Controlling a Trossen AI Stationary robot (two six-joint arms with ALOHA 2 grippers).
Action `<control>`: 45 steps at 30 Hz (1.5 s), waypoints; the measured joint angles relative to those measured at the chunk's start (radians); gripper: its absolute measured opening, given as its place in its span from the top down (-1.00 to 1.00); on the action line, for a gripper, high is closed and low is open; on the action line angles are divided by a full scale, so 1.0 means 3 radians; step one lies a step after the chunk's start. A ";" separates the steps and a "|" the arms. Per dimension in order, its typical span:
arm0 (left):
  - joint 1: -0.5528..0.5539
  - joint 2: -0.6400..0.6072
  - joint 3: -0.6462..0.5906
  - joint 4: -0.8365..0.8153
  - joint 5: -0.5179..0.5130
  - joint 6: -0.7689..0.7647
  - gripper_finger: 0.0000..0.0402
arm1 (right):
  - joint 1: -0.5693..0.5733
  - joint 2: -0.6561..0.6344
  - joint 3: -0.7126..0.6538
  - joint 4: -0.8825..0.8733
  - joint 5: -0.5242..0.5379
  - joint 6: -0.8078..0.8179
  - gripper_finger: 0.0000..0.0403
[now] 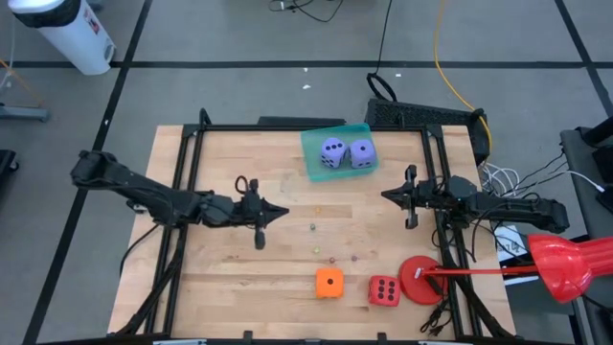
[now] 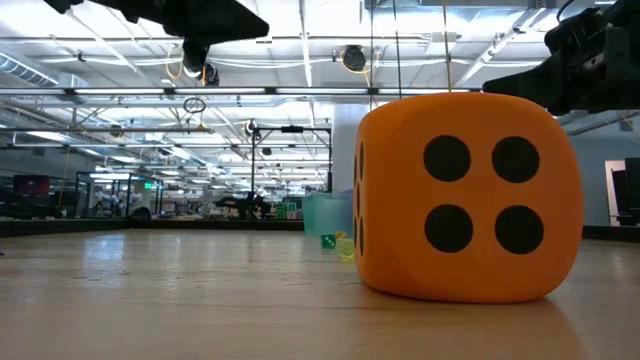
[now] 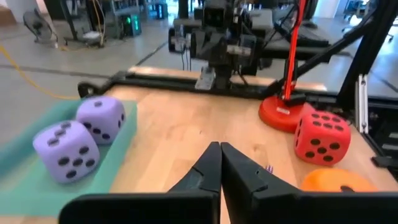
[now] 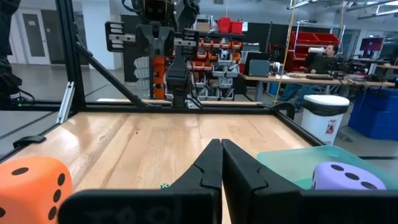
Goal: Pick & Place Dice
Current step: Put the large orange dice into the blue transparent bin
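Two lavender dice [image 1: 332, 152] [image 1: 361, 153] sit in a teal tray [image 1: 316, 163] at the table's far middle; the left wrist view shows them too [image 3: 65, 150] [image 3: 101, 118]. An orange die [image 1: 329, 283] and a red die [image 1: 384, 290] rest on the wood near the front edge. My left gripper [image 1: 284, 213] hovers shut above the table's middle, holding nothing. My right gripper [image 1: 386, 195] is shut and empty at the right side.
A flat red round disc [image 1: 418, 280] on a red stick lies right of the red die. A black frame [image 1: 287, 127] edges the table. A few tiny dice [image 1: 313, 227] dot the middle. Bare wood lies between the tray and the front dice.
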 joint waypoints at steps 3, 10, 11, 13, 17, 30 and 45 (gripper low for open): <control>0.0000 0.0035 0.0000 -0.0007 0.0001 -0.0028 0.92 | 0.0000 0.0000 0.0000 0.0039 0.0001 -0.0027 1.00; -0.0123 0.0324 0.0002 0.0124 0.0064 -0.0039 0.87 | 0.0000 0.0000 -0.0001 0.0048 0.0001 0.0001 1.00; -0.0159 0.0400 0.0035 0.0118 0.0065 -0.0015 0.84 | 0.0000 0.0000 -0.0001 0.0048 0.0001 0.0006 1.00; -0.0223 0.0574 0.0187 0.0083 0.0078 -0.0042 0.75 | 0.0000 0.0000 -0.0001 0.0045 0.0001 0.0007 1.00; -0.0288 0.0960 0.0706 -0.0294 0.0288 -0.0158 0.49 | 0.0000 0.0015 -0.0001 0.0040 0.0001 0.0007 1.00; -0.0287 0.2259 0.2621 -0.2166 0.0652 -0.0732 -0.77 | 0.0000 0.0022 -0.0003 0.0013 -0.0001 0.0110 1.00; -0.0410 0.2856 0.3363 -0.2569 0.1022 -0.0968 -0.98 | 0.0000 0.0022 -0.0003 -0.0005 -0.0007 0.0197 1.00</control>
